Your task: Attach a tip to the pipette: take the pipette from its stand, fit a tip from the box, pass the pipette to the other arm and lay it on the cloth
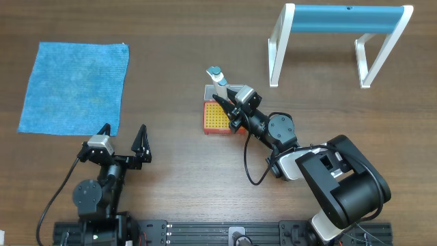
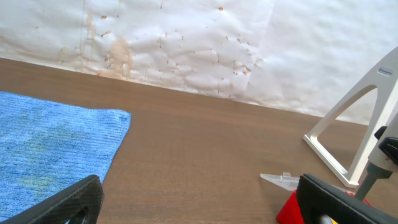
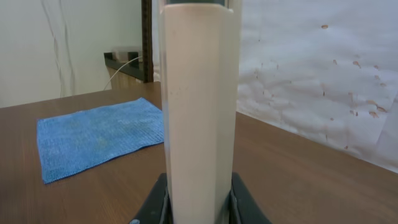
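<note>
"Right gripper (image 1: 228, 104) is clamped on the pipette (image 1: 218, 78), one finger on each side of the pale barrel. It holds it over the tip box (image 1: 217, 119), near the middle of the bench (image 1: 205, 178)."

"And the left gripper (image 1: 123, 141)?"

"Jaws apart, holding nothing, parked near its base, just below the blue cloth (image 1: 75, 89). The stand (image 1: 341, 20) sits well apart, at the far right."

"How do you reckon the pipette will handle?"

"Light and stiff, I'd say: hard plastic. The barrel looks smooth, so it could twist or slide in the jaws when it's pressed into a tip. The tips are thin and probably bend easily, so I'd push straight down. I'd grip mid-barrel and leave the top end free for the other arm."

"Is a tip on yet?"

"Can't tell; the lower end is hidden behind the gripper."

"What do the views give you that the others don't?"

"From above you get the layout: pipette over the box, cloth away to the left. The right wrist view shows the grip itself, close up. The barrel stands straight between the fingers with the cloth beyond it. The left wrist view catches the box's red corner and its clear lid lying beside it."
</note>
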